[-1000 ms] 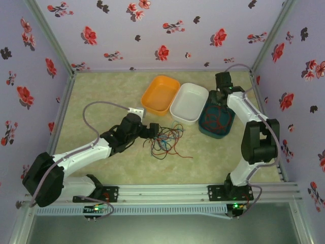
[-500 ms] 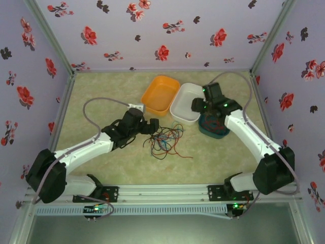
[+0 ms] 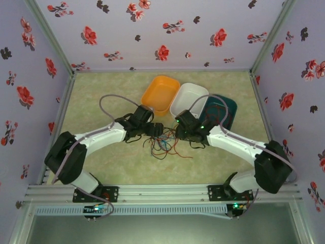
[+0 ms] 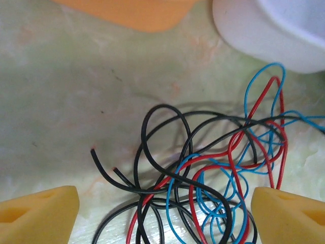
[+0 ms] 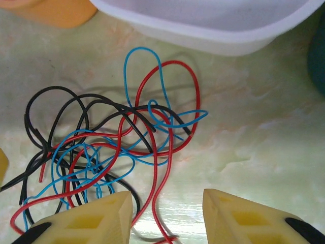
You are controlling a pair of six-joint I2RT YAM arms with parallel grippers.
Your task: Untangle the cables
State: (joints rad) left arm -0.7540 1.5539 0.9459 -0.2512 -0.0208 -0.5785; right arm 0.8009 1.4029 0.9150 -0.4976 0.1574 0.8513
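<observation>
Cables: one tangled heap of red, black and blue wire, which I logged lying on the table, just in front of the trays and between the two grippers.

Red cable: it looped through the heap, and one strand ran down between the right fingers in the right wrist view.

Black cable: wide loops crossed the others. In the left wrist view, two cut ends lay free at the left side of the heap.

Blue cable: one tall loop reached toward the white tray, and the rest was knotted among the red.

Left gripper: jaws were spread wide, with the yellow pads at the lower corners of its wrist view. The heap lay between them and I saw no wire pinched.

Right gripper: jaws were likewise apart, low over the heap's right side and grasping nothing.

Orange tray, white tray, teal tray: these sat in a row beyond the heap. The teal one was partly behind the right arm, but I could see red wire inside it.
</observation>
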